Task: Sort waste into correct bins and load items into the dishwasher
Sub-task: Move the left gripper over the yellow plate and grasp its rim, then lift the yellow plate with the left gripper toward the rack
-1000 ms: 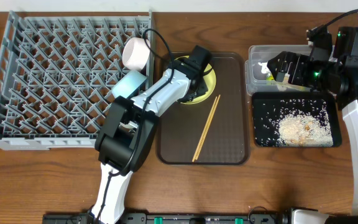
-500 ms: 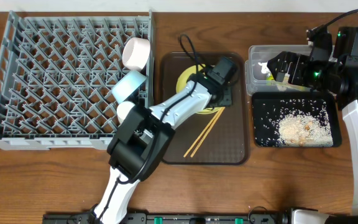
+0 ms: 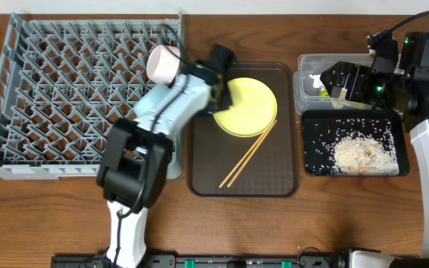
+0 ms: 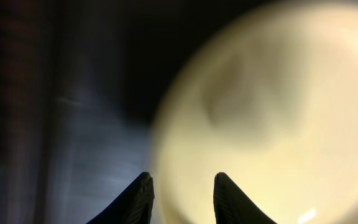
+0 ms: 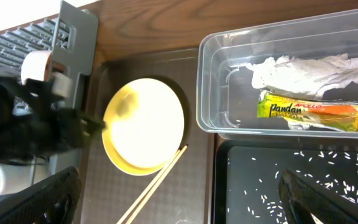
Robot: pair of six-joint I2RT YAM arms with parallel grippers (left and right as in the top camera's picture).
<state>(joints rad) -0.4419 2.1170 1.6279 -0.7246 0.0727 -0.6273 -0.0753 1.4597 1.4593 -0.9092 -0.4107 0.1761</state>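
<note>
The left gripper (image 4: 183, 186), fingers parted, moves above the left rim of the round yellow plate (image 3: 248, 112) on the dark brown tray (image 3: 281, 171). I'd want a deep, firm bite before lifting toward the grey pegged rack (image 3: 65, 97).

The overhead camera looks straight down on the whole table (image 3: 326, 223). The left wrist camera sits blurringly close to the yellow plate (image 4: 278, 112). The right wrist camera looks down from higher up, sharing the plate and the clear tub (image 5: 219, 93) with the overhead view.
</note>
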